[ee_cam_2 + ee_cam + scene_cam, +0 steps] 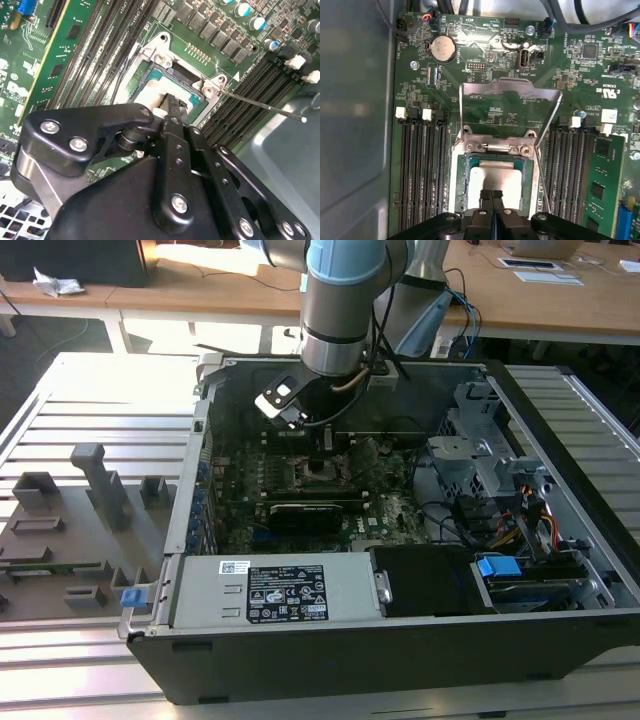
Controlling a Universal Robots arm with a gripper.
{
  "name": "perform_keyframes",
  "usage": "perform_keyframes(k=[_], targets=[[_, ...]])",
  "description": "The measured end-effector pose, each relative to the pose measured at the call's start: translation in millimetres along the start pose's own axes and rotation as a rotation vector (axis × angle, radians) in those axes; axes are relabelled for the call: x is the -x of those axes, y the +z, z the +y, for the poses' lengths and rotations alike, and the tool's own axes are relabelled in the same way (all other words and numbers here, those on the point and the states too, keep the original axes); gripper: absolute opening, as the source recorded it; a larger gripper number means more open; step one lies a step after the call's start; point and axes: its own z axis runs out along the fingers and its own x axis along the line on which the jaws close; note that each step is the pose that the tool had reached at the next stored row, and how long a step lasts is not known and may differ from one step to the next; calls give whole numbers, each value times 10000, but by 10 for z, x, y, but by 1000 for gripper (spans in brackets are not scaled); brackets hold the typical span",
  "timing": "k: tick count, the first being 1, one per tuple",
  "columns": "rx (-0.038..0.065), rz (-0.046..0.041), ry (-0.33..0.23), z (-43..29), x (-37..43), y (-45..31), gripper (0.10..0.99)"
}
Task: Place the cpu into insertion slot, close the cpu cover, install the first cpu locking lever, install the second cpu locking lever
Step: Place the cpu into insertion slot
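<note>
One grey fixture board point(60, 540) lies at the exterior view's left on the slatted worktop point(90, 380), with several grey blocks standing on it. A blue clip point(130, 597) sits just off its near corner. Next along is the open computer case point(300, 670). The power supply point(270, 590) with a large black label and a small white one lies along its near wall, green motherboard point(385, 515) behind it. The arm point(345, 300) comes straight down into the middle of the case, over the board. Further right are the drive cage point(480, 440), a cable bundle point(540, 525) and a blue tab point(498, 567).

Close in, first wrist view: the cpu point(496, 176) is seated flat in the insertion slot point(462, 187), silver top up, with the slot's dark frame around it. The fingers point(486, 202) are pressed together with no gap and nothing between them. Their tips are right over the cpu's top near one edge; touching or just clear, can't tell. The second wrist view shows the same: fingers point(172, 107) closed above the cpu point(147, 95).

The cpu cover point(510, 86) is not down. It stands tilted open from its hinge, board showing through the cut-out. Two thin wire locking levers are both unlatched. One lever point(461, 117) runs beside one edge of the cover, the other lever point(543, 165) on the opposite side of the slot. In the second wrist view a lever point(265, 106) sticks out over the memory slots point(240, 100). A coin battery point(442, 48) sits beyond the cover. Memory slots point(420, 165) flank the insertion slot, and a green memory stick point(605, 185) stands in one of them.
</note>
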Motion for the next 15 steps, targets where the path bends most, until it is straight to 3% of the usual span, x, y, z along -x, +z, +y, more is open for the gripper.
perform_keyframes(k=[9, 11, 15], targets=[[-15, -29, -1, 59, 3, 51, 106], [-1, -10, -1, 63, 0, 19, 106], [-15, -35, 0, 53, 5, -163, 106]])
